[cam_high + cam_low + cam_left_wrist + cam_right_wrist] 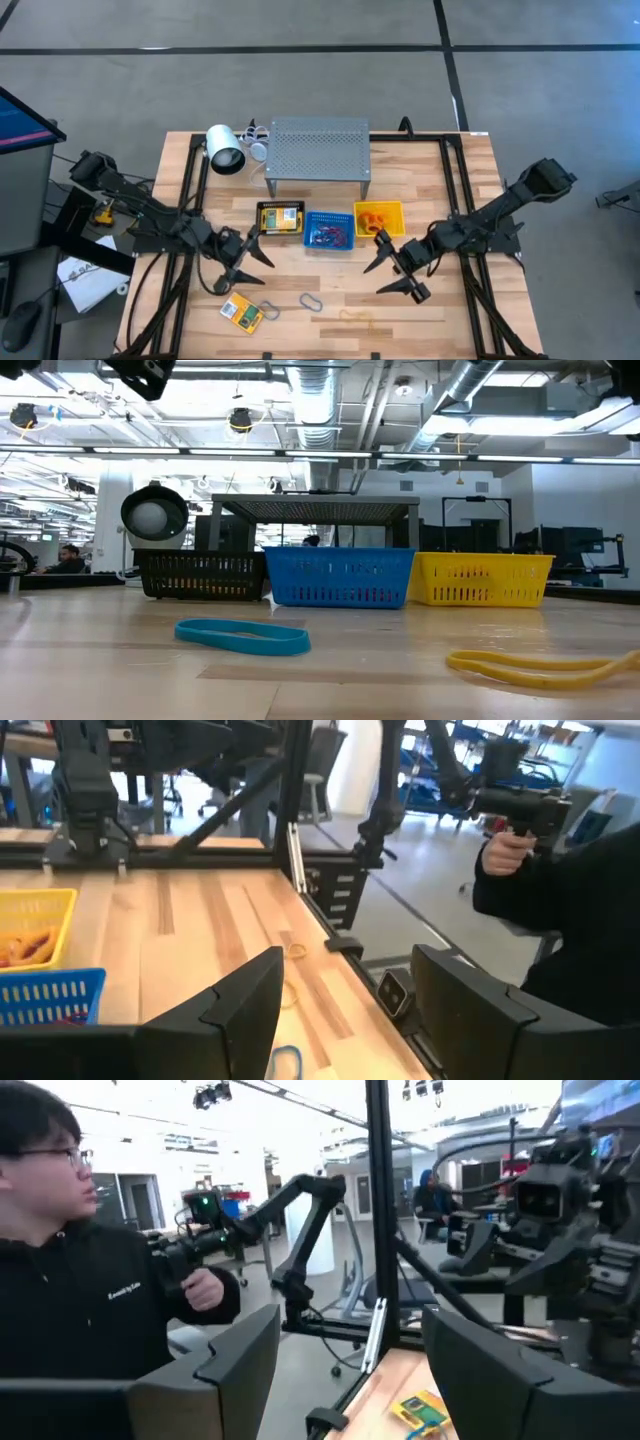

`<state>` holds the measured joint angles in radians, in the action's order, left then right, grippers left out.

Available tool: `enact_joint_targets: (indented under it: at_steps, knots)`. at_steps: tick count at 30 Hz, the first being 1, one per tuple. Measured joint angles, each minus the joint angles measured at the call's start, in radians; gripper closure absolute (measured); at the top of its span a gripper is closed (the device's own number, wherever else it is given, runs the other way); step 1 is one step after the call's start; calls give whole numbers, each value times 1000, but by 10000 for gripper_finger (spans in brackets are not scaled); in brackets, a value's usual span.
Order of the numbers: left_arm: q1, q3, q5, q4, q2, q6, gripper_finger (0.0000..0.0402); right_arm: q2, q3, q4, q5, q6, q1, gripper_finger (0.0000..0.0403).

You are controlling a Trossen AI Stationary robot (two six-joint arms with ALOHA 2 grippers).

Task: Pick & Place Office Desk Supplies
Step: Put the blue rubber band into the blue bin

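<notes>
table (pixel 440 170): pale wood planks, smooth, satin sheen
shelf (pixel 318 148): grey metal, perforated, matt
black basket (pixel 200 574): plastic mesh, matt
blue basket (pixel 340 578): slotted plastic, slight gloss
yellow basket (pixel 482 580): slotted plastic, slight gloss
blue band (pixel 242 636): rubbery, smooth, matt
yellow band (pixel 540 666): rubbery, smooth
pack (pixel 241 311): yellow-and-green printed card or plastic, cannot tell which
second blue band: blue, looks rubbery
lamp (pixel 225 148): white, smooth, glossy shell
left fingers (pixel 240 1010): dark plastic, matt
right fingers (pixel 240 1370): dark plastic, matt
frame (pixel 450 185): black metal, matt
</notes>
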<state>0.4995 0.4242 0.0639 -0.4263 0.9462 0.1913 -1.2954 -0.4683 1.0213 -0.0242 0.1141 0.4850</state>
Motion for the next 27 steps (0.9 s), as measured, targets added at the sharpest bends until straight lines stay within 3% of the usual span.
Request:
enact_joint_targets:
  at_steps: [4, 14, 27]
  knots:
    - [0, 35, -10, 12, 46, -3, 186, -64, 0, 24, 11, 4, -10, 163]
    - [0, 114, 19, 283, 125, 33, 189, -172, 0, 108, 26, 63, -45, 163]
    - [70, 128, -110, 342, 378, 310, 189, -216, 0, 151, 26, 62, -40, 163]
